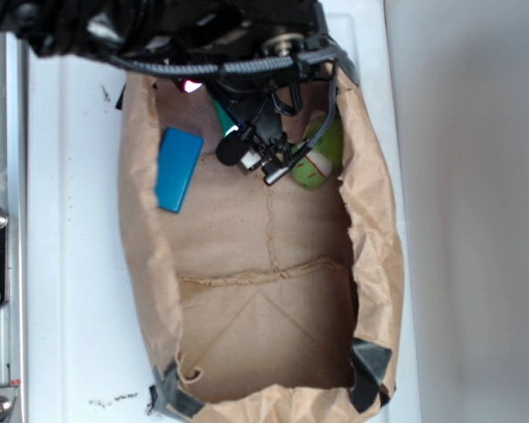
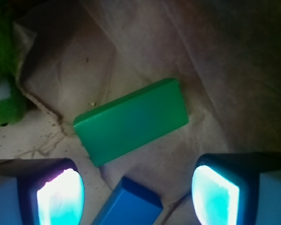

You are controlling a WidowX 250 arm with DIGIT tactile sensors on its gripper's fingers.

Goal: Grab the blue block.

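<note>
The blue block [image 1: 178,169] lies flat on the floor of an open brown paper bag [image 1: 247,264], by its left wall. In the wrist view its end [image 2: 129,206] shows at the bottom edge, between my two lit fingertip pads [image 2: 61,199], untouched by either. My gripper [image 1: 251,159] hangs in the upper part of the bag, to the right of the blue block. In the wrist view the gripper [image 2: 138,197] is open and empty. A green block [image 2: 133,119] lies just beyond the blue one. In the exterior view the arm mostly hides the green block [image 1: 222,115].
A green plush toy [image 1: 322,159] sits at the bag's upper right and shows in the wrist view [image 2: 4,93] at the left edge. The crumpled bag walls [image 1: 375,220] rise all around. The bag lies on a white table [image 1: 70,264] with a metal rail [image 1: 0,264] at the left.
</note>
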